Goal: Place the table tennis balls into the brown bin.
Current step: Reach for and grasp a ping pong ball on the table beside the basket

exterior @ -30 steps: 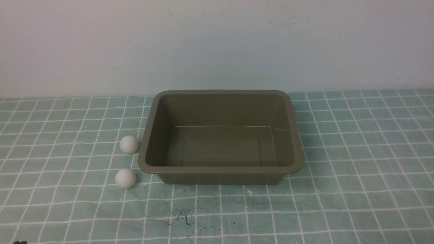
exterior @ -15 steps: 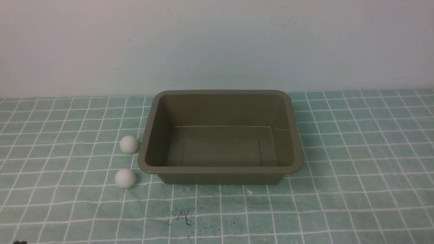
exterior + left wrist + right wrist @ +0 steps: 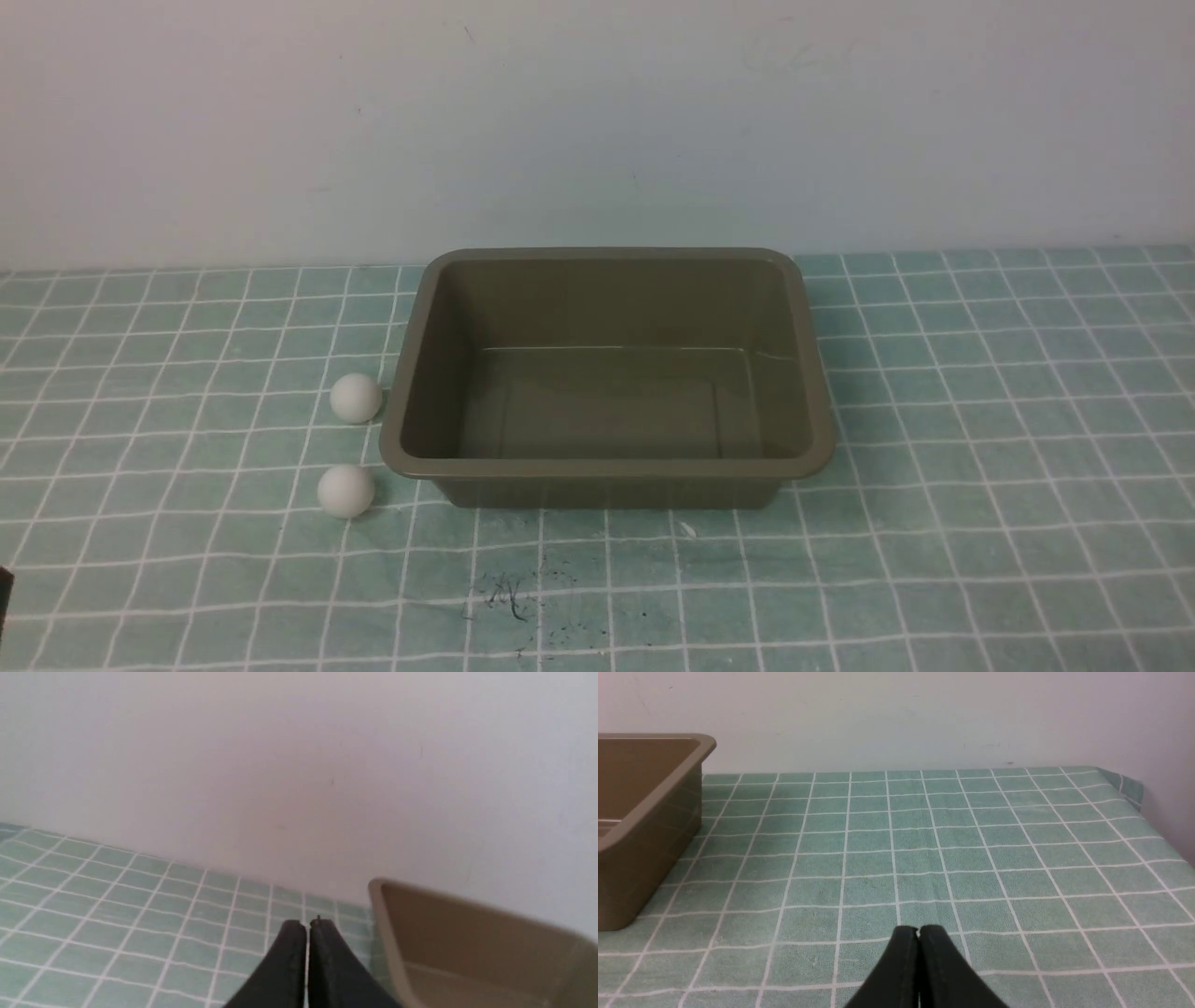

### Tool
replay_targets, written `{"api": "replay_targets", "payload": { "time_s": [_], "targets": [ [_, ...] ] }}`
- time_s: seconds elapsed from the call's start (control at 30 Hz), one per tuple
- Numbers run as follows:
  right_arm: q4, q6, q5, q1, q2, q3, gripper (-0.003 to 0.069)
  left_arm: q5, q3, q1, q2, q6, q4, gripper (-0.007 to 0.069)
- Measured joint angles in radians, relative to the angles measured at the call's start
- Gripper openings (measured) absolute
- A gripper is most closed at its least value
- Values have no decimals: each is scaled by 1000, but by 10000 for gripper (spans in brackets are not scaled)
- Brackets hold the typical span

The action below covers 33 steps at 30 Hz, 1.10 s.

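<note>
The brown bin (image 3: 607, 467) stands in the middle of the table, nothing inside it. Two white table tennis balls lie on the cloth just left of it: one (image 3: 356, 399) near the bin's left wall, the other (image 3: 345, 491) by its front left corner. My left gripper (image 3: 307, 925) is shut with nothing in it; the bin's corner (image 3: 387, 919) shows beside it, and the balls are out of that view. A dark sliver of the left arm (image 3: 4, 593) shows at the front view's left edge. My right gripper (image 3: 918, 929) is shut and empty, over the cloth to the right of the bin (image 3: 649, 807).
A green checked cloth (image 3: 980, 420) covers the table up to a pale wall (image 3: 597, 121) behind the bin. The cloth's far right corner (image 3: 1125, 784) meets the wall. Dark specks (image 3: 509, 597) mark the cloth in front of the bin.
A dark part of the left arm has come into the front view's left edge, higher than the speck seen before. The balls and the bin have not moved.
</note>
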Motion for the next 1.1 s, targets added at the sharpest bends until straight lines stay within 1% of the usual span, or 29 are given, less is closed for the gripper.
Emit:
{"api": "replay_targets", "payload": {
  "time_s": [0.07,0.23,0.3,0.33,0.37,0.4,0.43,0.5,0.53,0.57,0.6,0.63,0.67,0.7,0.73,0.77,0.8,0.83,0.87,0.9,0.93,0.97,1.1],
  "targets": [
    [0,0,0,0,0,0,-9,-60,0,0,0,-32,-18,-5],
    [0,0,-1,0,0,0,-9,-173,1,0,0,-48,-22,-5],
    [0,0,-1,0,0,0,-9,-283,3,0,0,-58,-22,-5],
    [0,0,-1,0,0,0,-9,-382,-1,0,0,-64,-22,-5],
    [0,0,-1,0,0,0,-9,-427,-16,0,1,-70,-19,-5],
    [0,0,-1,0,0,0,-9,-451,-60,0,14,-78,-12,-5],
    [0,0,-1,0,0,0,-9,-442,-105,0,42,-83,2,-5],
    [0,0,-1,0,0,0,-9,-388,-168,0,86,-89,20,-5],
    [0,0,-1,0,0,0,-9,-307,-235,0,143,-96,48,-5],
    [0,0,-1,0,0,0,-9,-152,-303,0,215,-105,86,-5],
    [0,0,-1,0,0,0,-9,-49,-360,0,272,-109,105,-5],
    [0,0,-1,0,0,0,-9,89,-415,0,350,-112,125,-5],
    [0,0,-1,0,0,0,-9,116,-415,0,366,-112,129,-5],
    [0,0,-1,0,0,0,-9,335,-497,0,507,-103,147,-5],
    [0,0,-1,0,0,0,-9,414,-536,0,563,-85,148,-5],
    [0,0,-1,0,0,0,-9,536,-582,0,658,-53,149,-5],
    [0,0,-1,0,0,0,-9,579,-600,0,697,-37,149,-5],
    [0,0,-1,0,0,0,-9,708,-657,0,851,23,148,-5],
    [0,0,-1,0,0,0,-9,787,-703,0,944,72,140,-5],
    [0,0,-1,0,0,0,-9,841,-740,0,1053,112,125,-5],
    [0,0,-1,0,0,0,-9,848,-754,0,1087,126,122,-5],
    [0,0,-1,0,0,0,-9,883,-803,0,1198,177,94,-5],
    [0,0,-1,0,0,0,-9,899,-916,-2,1430,281,2,-5]
  ]
}}
